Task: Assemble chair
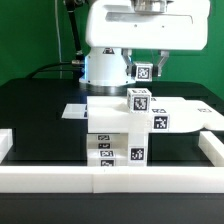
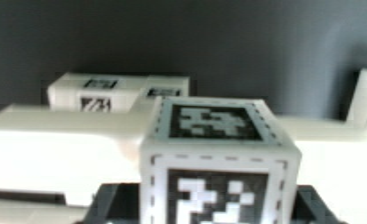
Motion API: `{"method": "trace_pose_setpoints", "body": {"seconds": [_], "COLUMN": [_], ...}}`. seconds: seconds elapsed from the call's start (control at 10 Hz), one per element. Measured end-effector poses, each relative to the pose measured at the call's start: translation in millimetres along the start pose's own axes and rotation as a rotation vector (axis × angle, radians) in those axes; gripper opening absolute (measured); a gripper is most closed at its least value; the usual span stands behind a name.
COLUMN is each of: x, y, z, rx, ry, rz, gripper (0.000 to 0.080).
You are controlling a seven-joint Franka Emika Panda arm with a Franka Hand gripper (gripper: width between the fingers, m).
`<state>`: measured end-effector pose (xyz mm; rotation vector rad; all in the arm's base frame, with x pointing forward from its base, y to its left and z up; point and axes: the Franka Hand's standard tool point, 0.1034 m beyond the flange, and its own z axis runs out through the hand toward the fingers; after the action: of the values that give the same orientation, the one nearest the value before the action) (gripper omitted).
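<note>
Cube (image 2: 215, 150) sits clamped in the claw (image 1: 146, 70), not yet joined (I judge) to slabs (image 1: 108, 128) below it; much remains.

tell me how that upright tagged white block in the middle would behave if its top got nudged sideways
The upright block is tall and narrow, so a high push would probably tip it. It looks like rigid plastic, so likely stiff rather than bendy. Its smooth flat faces could slide on the white slab beside it.
</note>
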<state>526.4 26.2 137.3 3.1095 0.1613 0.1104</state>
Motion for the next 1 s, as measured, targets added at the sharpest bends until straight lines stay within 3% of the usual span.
{"method": "trace_pose_setpoints", "body": {"seconds": [0.1, 0.6, 1.0], "x": [8.4, 8.5, 21.9], "y": [6.9, 7.1, 18.8], "z": [-3.8, -3.1, 2.5], "rx": [-0.003, -0.004, -0.034], "ry": [0.007, 0.006, 0.004], "rz": [0.001, 0.006, 0.001], "gripper": [0.0281, 0.0281, 0.0281]}}
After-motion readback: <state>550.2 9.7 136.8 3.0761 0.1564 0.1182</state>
